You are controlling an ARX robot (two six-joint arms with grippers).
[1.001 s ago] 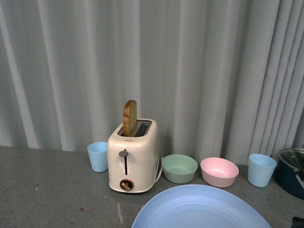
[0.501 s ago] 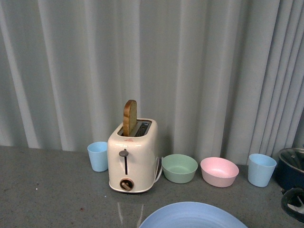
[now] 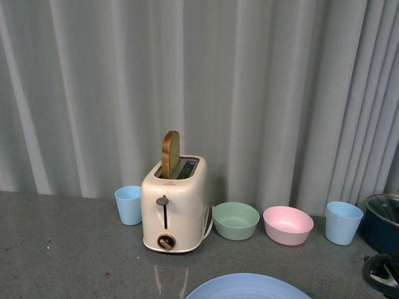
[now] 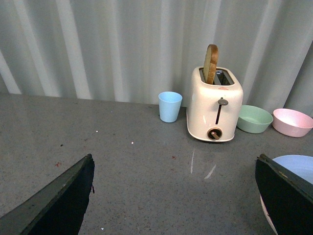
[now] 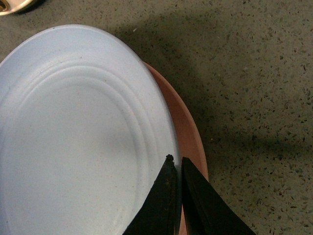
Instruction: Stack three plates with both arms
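The light blue plate (image 5: 78, 142) fills most of the right wrist view, and my right gripper (image 5: 176, 159) is shut on its rim. Directly beneath it lies the pink plate (image 5: 188, 132), showing only as a crescent past the blue rim. In the front view the blue plate (image 3: 247, 286) peeks in at the bottom edge. My left gripper (image 4: 173, 164) is open over bare grey tabletop, its dark fingers (image 4: 58, 196) wide apart; the blue plate (image 4: 298, 169) shows beside its other finger. The cream-beige plate is out of view.
A cream toaster (image 3: 173, 202) with a slice of toast stands mid-table before a grey curtain. Beside it are a blue cup (image 3: 129, 205), a green bowl (image 3: 235, 220), a pink bowl (image 3: 287, 225), another blue cup (image 3: 343, 222) and a dark pot (image 3: 381, 224) at the far right.
The light blue plate has sunk toward the bottom edge of the front view, showing much less than before. A dark part of the right arm has come in at the lower right.
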